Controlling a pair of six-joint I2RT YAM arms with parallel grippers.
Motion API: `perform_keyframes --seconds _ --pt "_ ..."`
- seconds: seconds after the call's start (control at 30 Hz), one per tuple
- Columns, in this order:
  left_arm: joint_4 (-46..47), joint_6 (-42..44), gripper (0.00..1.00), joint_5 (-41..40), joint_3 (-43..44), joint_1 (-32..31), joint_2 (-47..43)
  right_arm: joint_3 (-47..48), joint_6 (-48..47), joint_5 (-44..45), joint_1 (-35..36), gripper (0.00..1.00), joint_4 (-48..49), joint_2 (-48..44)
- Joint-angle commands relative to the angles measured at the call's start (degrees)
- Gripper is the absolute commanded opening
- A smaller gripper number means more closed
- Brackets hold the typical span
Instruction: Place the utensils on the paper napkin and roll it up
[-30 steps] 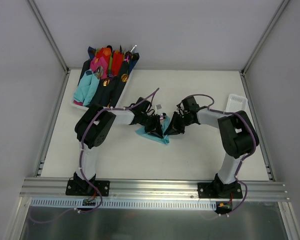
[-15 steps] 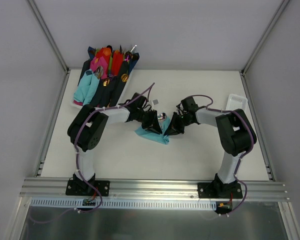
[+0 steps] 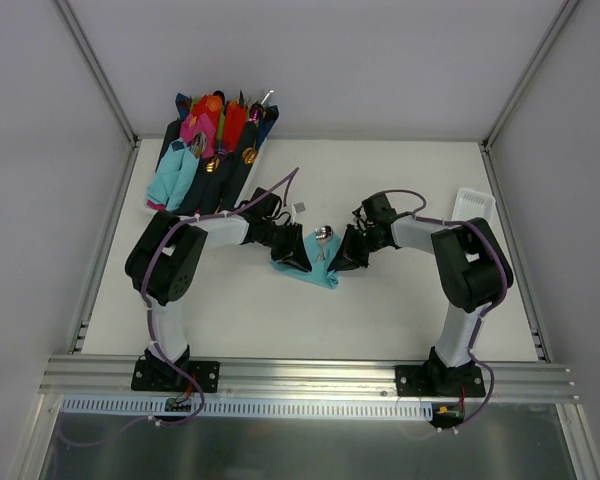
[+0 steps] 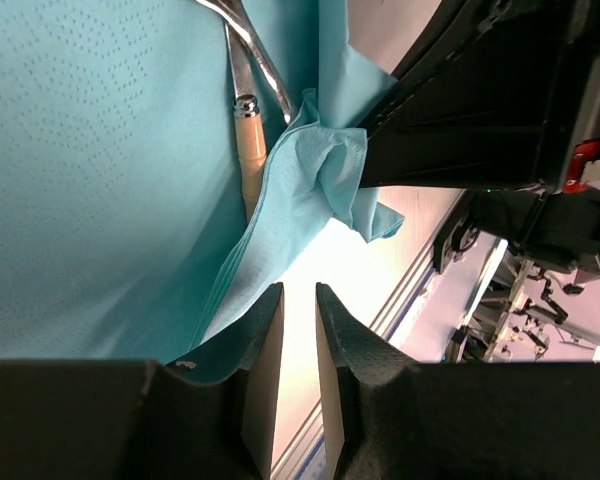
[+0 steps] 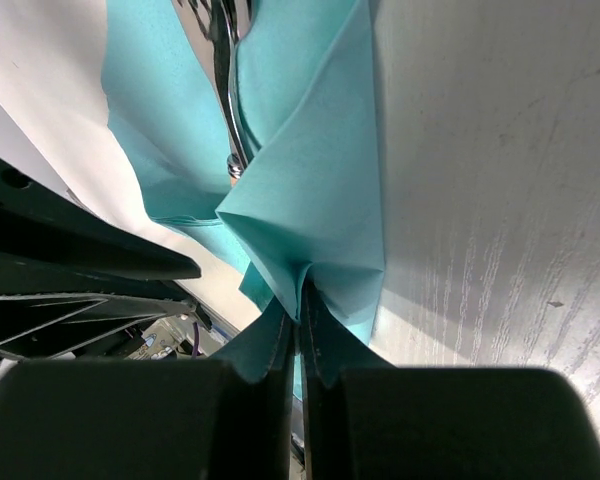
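right wrist | paper napkin [image 5: 320, 200] pinched between right fingers [image 5: 268, 350] | utensils [image 5: 230, 110] inside fold

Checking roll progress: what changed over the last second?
The left pincer rose slightly and moved a little to the left, still close to the teal paper napkin with the silver utensils in its fold. Its fingers stand slightly apart with nothing between them. Unchanged: the right pincer stays shut on the napkin's folded edge, in the same spot.
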Motion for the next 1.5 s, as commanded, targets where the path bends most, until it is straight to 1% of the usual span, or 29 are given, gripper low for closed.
perform_keyframes --seconds 0.0,0.3,0.47,0.8,1.1,1.2,1.3,1.33,1.37,1.4,1.43,1.47 --pt "-0.8 2.3 0.19 0.5 0.1 0.0 0.9 1.5 -0.6 1.8 0.5 0.03 -1.6 0.2" --pt "-0.8 2.1 0.17 -2.7 2.3 0.0 6.3 3.4 0.9 1.8 1.3 0.02 -3.4 -1.9" --pt "-0.8 2.4 0.17 -3.4 2.4 0.0 6.6 5.3 1.9 1.9 2.2 0.00 -4.3 -1.5" --pt "-0.7 2.1 0.18 -3.8 2.1 0.0 7.0 9.3 5.1 2.4 4.3 0.00 -4.1 0.1" --pt "-0.8 2.0 0.17 -3.7 1.8 0.0 7.4 10.0 8.7 1.5 5.1 0.01 -0.6 3.9" --pt "-0.8 2.0 0.17 -3.4 1.9 0.0 7.4 9.8 8.4 1.6 5.1 0.09 -0.7 4.9" --pt "-0.8 1.7 0.17 -3.0 1.8 0.0 7.1 9.4 8.0 1.1 5.0 0.19 -0.5 5.8" --pt "-0.9 1.7 0.17 -2.7 1.6 0.0 6.9 9.2 7.7 0.9 5.0 0.24 -0.2 5.9" --pt "-0.8 1.7 0.18 -2.5 1.4 0.1 6.2 9.0 7.7 0.7 5.1 0.32 -0.1 6.1" --pt "-0.8 1.7 0.18 -2.4 1.2 0.2 5.8 8.9 7.4 0.6 5.0 0.35 -0.1 6.1" --pt "-0.8 1.7 0.18 -2.2 0.6 0.3 5.1 8.8 7.3 0.3 5.0 0.42 0.1 6.0" --pt "-0.8 1.8 0.18 -1.7 0.4 0.9 3.7 8.7 7.2 0.2 5.0 0.47 0.1 6.1"
